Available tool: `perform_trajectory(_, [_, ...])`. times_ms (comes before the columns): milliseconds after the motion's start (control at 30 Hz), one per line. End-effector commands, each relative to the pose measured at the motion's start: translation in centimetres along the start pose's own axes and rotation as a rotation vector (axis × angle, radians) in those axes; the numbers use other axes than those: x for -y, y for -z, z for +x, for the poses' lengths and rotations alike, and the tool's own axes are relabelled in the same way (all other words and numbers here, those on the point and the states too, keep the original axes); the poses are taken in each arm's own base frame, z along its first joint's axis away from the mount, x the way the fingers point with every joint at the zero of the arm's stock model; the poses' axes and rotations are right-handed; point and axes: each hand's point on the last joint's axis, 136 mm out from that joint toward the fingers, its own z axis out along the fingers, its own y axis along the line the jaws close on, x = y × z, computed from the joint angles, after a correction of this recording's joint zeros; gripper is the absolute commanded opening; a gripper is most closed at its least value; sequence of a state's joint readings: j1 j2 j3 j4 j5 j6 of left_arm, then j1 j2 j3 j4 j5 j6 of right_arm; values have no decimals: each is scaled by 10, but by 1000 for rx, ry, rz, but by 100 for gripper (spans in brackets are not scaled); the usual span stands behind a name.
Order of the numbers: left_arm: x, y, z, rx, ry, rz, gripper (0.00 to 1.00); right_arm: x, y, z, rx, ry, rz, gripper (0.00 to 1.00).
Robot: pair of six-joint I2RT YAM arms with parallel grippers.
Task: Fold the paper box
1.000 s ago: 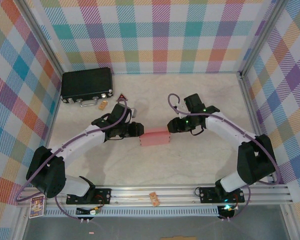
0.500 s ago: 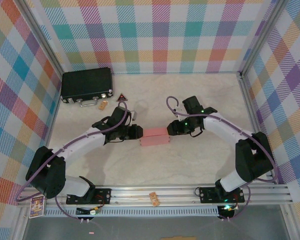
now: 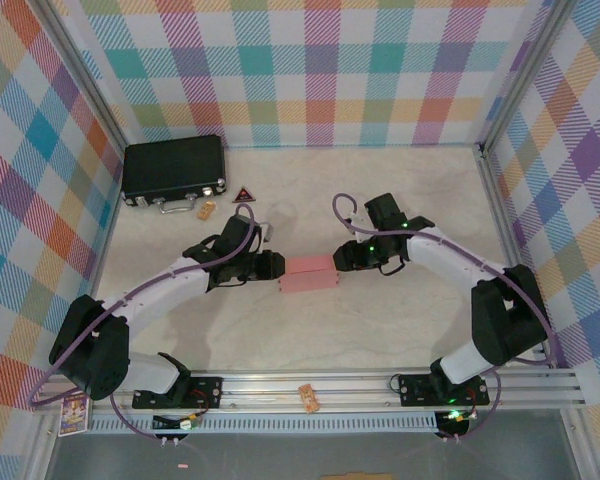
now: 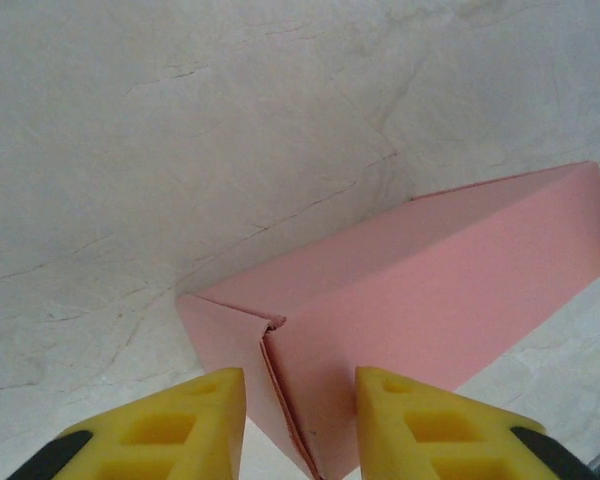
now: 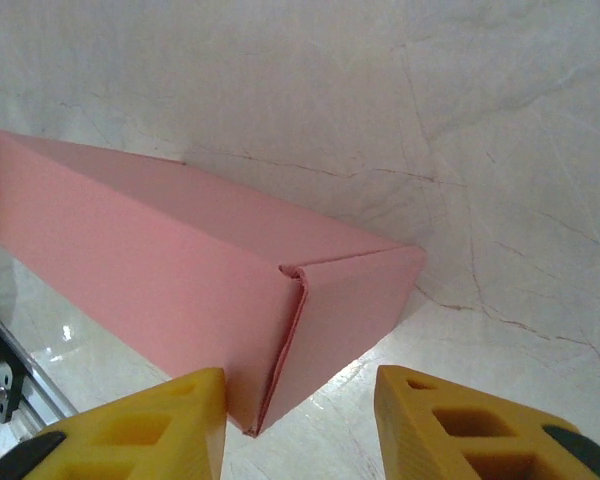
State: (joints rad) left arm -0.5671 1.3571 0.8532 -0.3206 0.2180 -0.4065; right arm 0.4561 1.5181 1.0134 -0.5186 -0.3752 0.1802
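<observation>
You have a broad pale surface (image 3: 400,330) to work on, with open room all round its middle; checked walls close it at the top, left and right of the overhead frame, and a metal rail (image 3: 310,385) runs along the bottom. The black case (image 3: 173,168) sits in the upper left, well apart from the work. The paper box (image 3: 310,272) lies flat at the centre of the overhead frame, a closed long block running left to right. Treat it as light, thin card. It is likely stiff along its creases, easy to dent on the broad faces, and smooth enough to slide if you push one end alone. Take it by the short ends or across the narrow width near a corner, not mid-panel. The left tool (image 3: 277,266) sits at the box's left end and the right tool (image 3: 342,256) at its right end. Both stand released, fingers parted and clamping nothing, with a box corner between the tips in each wrist view; you cannot tell whether the tips touch the card. The end flaps (image 4: 225,335) show a raised seam and look not quite tucked. A small red triangle (image 3: 244,195) and a tan scrap (image 3: 207,209) lie just below the case, away from the box.
</observation>
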Motion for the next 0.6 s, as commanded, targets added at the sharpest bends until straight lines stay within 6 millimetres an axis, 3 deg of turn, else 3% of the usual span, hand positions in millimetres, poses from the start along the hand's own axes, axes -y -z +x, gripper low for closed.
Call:
perform_trajectory(0, [-26,11,10,-32,-26,-137,42,21,9,3,52,-22,124,45])
perform_trajectory(100, [-33,30,-12,61,-78,-217,54,40,32,-12,178,-23,272,47])
perform_trajectory(167, [-49,47,-27,141,-99,-319,64,66,51,-19,252,-53,429,48])
perform_trajectory(267, [-85,74,-49,276,-121,-508,76,112,88,-21,348,-128,669,50])
perform_trajectory(367, [-128,98,-64,392,-116,-701,87,153,112,-15,408,-223,785,53])
perform_trajectory(467, [-162,105,-72,473,-96,-784,90,184,122,-10,455,-269,825,56])
perform_trajectory(567, [-190,96,-73,512,-79,-792,93,203,119,-13,515,-254,786,60])
